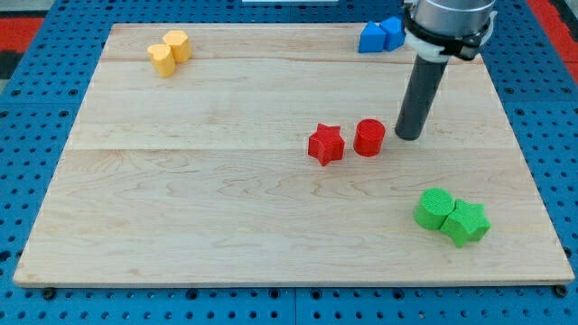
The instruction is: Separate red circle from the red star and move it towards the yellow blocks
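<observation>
The red circle (369, 137) sits near the middle of the wooden board, just to the right of the red star (326, 144), with a small gap between them. My tip (408, 136) rests on the board just to the right of the red circle, not quite touching it. Two yellow blocks (170, 51) stand together at the view's top left, far from the red pair.
Two blue blocks (381, 36) sit at the view's top, partly behind the arm. A green circle (433, 208) and a green star (466, 223) touch at the view's bottom right. The board (226, 199) lies on a blue pegboard.
</observation>
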`<state>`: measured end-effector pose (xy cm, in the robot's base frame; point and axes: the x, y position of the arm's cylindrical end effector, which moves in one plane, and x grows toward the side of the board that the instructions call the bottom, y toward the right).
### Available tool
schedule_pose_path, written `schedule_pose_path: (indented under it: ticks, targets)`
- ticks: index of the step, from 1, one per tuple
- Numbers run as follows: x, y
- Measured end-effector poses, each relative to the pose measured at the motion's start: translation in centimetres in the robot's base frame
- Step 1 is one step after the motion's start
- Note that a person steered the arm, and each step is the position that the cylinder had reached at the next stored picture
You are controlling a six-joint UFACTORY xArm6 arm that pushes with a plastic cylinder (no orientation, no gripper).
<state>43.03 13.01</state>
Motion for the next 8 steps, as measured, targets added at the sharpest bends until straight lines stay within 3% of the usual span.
schedule_pose_path:
  ticks: [2,3,4,5,6,8]
  targets:
    - [1.1,-11.2]
    - [5.9,-7.8]
    - [10.6,-15.1]
    - [9.5,-24.6]
    - [7.1,-24.2]
    - [6.9,-19.6]
